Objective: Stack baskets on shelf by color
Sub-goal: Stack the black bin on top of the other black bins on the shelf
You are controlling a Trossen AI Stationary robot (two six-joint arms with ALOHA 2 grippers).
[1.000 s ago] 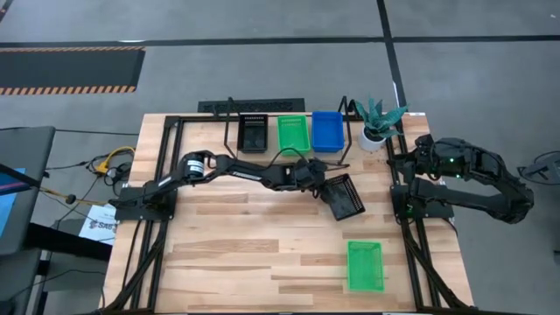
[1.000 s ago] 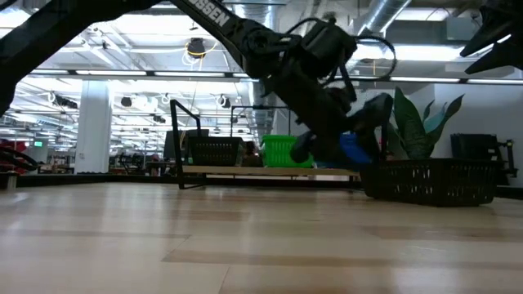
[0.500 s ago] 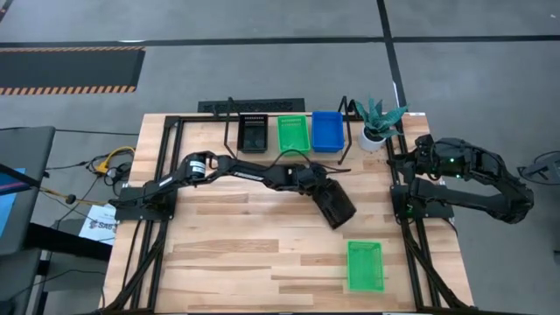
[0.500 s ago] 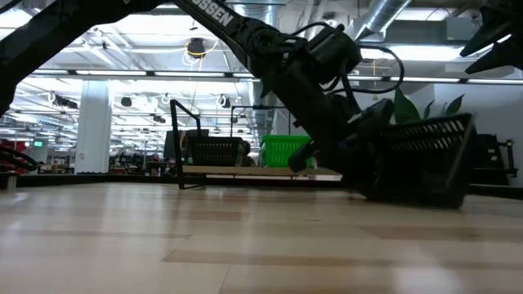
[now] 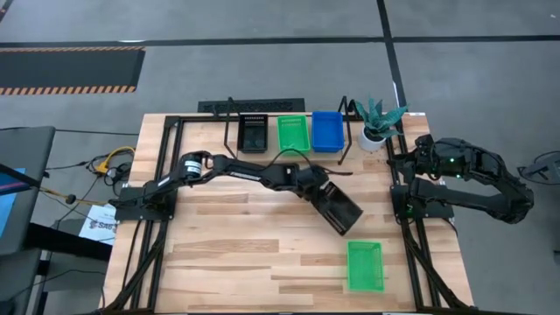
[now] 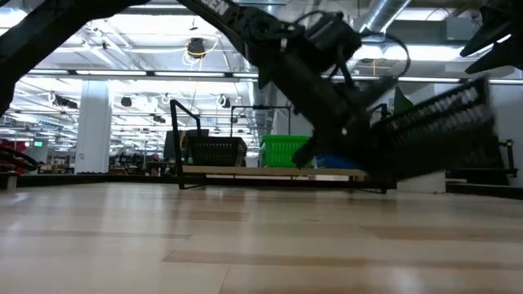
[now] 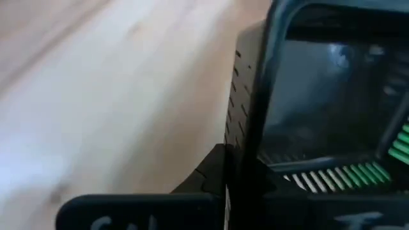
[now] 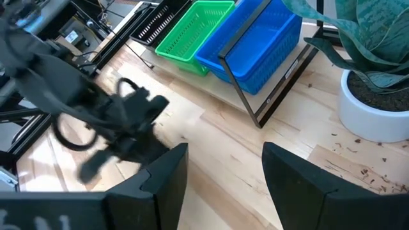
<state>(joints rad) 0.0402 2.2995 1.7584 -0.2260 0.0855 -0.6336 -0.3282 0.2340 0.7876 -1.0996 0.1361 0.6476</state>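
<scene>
My left gripper (image 5: 322, 189) is over the middle of the table, shut on a black basket (image 5: 343, 210). That basket shows tilted in the low view (image 6: 437, 135). A green basket (image 5: 366, 265) lies flat on the table, nearer the front. On the shelf (image 5: 289, 150) at the back stand a black basket (image 5: 254, 133), a green one (image 5: 294, 133) and a blue one (image 5: 328, 131). My right gripper (image 8: 223, 172) waits open at the right side of the table, with nothing between its fingers. My left gripper holds the black basket by the short end wall (image 7: 238, 121) that faces the arm, just below the rim. One finger (image 7: 208, 176) lies on the wall's outside; the other lies on its inside. The basket is tilted, its free end (image 6: 482, 98) raised.
A white pot with a plant (image 5: 376, 131) stands right of the shelf, close to the blue basket. Black frame rails (image 5: 166, 175) run along the table's left and right sides. Bare wood lies at the front left.
My left gripper has shut on the end wall of the black basket, which lay flat on the table. It has shifted a little toward the table's near right, and the basket has tipped up, its free end rising.
</scene>
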